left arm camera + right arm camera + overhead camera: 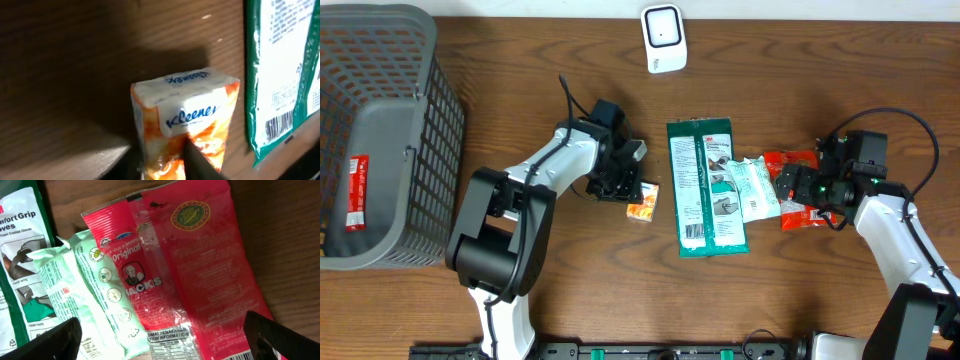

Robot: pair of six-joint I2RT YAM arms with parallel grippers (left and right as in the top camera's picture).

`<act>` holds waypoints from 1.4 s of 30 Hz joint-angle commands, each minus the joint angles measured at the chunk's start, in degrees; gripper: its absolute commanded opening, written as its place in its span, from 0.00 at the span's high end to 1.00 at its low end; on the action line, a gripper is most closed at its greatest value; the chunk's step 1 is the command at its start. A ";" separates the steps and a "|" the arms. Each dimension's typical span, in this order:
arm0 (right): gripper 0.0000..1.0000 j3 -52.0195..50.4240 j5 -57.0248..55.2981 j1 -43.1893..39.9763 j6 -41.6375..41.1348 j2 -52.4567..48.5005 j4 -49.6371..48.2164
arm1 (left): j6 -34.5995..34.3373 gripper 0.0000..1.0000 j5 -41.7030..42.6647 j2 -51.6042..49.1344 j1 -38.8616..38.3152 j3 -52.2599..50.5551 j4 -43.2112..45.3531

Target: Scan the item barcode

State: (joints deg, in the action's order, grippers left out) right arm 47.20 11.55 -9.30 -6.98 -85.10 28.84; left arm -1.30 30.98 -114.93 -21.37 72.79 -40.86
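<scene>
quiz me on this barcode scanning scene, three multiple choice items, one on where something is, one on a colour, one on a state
1. In the overhead view the white scanner sits:
A) at the top, above the green glove pack
B) in the bottom left corner
C) at the far right edge

2. The snack packet below the right gripper is:
A) blue
B) red
C) yellow

3. The right gripper's jaws are:
A) shut empty
B) shut on a pen
C) wide open

Answers:
1 A, it lies at the top of the view, roughly in line with the pack.
2 B, the right wrist view shows red wrapping.
3 C, the jaws stand far apart at the frame's lower corners.
</scene>
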 commanded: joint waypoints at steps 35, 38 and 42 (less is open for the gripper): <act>0.01 0.68 -0.13 0.35 0.20 0.44 -0.11 | -19.04 0.93 -65.11 11.93 -24.57 1.03 0.92; 0.01 0.68 -0.13 0.35 0.20 0.44 -0.09 | -20.00 0.93 -65.18 11.15 -24.59 1.05 0.90; 0.01 0.68 -0.15 0.35 0.20 0.44 -0.11 | -17.18 0.93 -65.18 8.66 -24.59 1.05 1.01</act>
State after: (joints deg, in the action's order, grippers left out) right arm 47.20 11.55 -9.30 -6.98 -85.10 28.84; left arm -19.55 -32.12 -103.48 -46.00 73.32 -40.01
